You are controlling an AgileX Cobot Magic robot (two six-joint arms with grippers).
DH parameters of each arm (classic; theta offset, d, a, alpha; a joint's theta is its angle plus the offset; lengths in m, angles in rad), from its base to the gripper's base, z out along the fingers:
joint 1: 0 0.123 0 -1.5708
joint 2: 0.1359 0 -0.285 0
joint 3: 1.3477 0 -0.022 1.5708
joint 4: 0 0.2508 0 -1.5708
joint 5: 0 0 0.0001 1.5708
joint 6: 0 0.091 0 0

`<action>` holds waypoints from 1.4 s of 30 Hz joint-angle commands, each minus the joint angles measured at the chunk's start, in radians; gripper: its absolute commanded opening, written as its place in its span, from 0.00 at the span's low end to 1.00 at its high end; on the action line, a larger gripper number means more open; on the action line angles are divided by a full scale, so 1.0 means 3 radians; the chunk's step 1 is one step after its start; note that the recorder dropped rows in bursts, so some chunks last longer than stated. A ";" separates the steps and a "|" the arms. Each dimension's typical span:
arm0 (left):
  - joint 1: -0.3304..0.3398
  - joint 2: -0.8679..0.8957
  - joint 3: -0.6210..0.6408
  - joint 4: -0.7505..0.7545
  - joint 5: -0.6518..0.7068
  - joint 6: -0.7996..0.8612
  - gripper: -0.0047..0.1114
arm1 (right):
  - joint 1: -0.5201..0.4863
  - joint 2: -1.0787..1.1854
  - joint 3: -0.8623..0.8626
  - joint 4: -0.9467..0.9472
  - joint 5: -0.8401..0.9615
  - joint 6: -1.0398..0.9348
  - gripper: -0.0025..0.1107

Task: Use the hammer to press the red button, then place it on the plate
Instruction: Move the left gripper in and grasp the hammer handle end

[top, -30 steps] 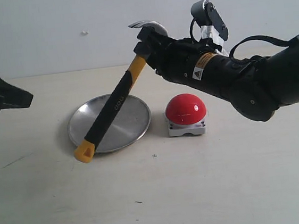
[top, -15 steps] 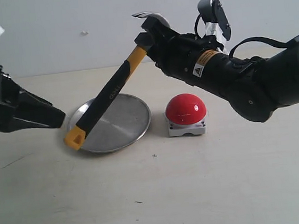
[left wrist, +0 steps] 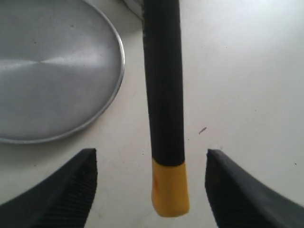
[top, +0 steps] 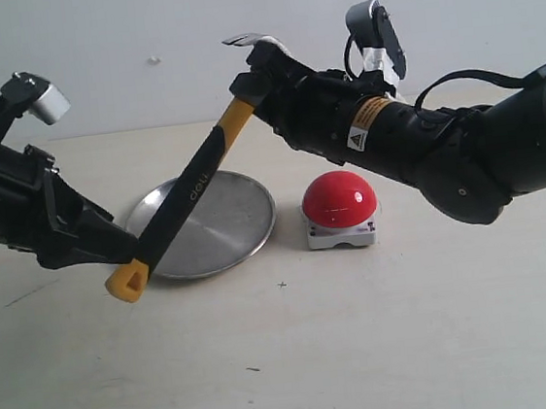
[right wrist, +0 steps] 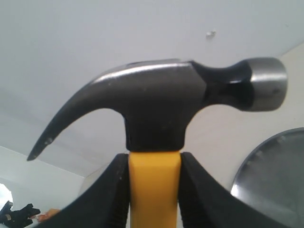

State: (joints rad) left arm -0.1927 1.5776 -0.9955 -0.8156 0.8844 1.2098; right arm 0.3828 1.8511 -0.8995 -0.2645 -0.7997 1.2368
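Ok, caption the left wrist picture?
Open black fingers flank the yellow-tipped black hammer handle beside the round silver plate.

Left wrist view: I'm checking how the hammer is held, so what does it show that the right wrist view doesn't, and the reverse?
Only the left wrist view shows the small claw hammer's black handle and yellow end, untouched between the open left gripper's fingers. Only the right wrist view shows its dark metal head, the right gripper clamping the yellow neck. Both show the round silver metal plate.
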 commanded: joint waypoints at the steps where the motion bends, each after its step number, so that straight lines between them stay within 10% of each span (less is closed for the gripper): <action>1: -0.0022 0.0120 -0.0019 -0.0091 -0.0002 -0.0025 0.59 | 0.0002 -0.0037 -0.0054 -0.0022 -0.0231 0.0079 0.02; 42: -0.0294 0.0541 -0.0019 -0.0611 -0.0447 0.0256 0.58 | 0.0002 -0.0037 -0.0214 -0.0198 0.0014 0.0101 0.02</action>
State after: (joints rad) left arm -0.2762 1.7365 -0.9955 -0.9846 0.7615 1.2824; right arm 0.3828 1.8529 -0.9498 -0.3279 -0.7237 1.2700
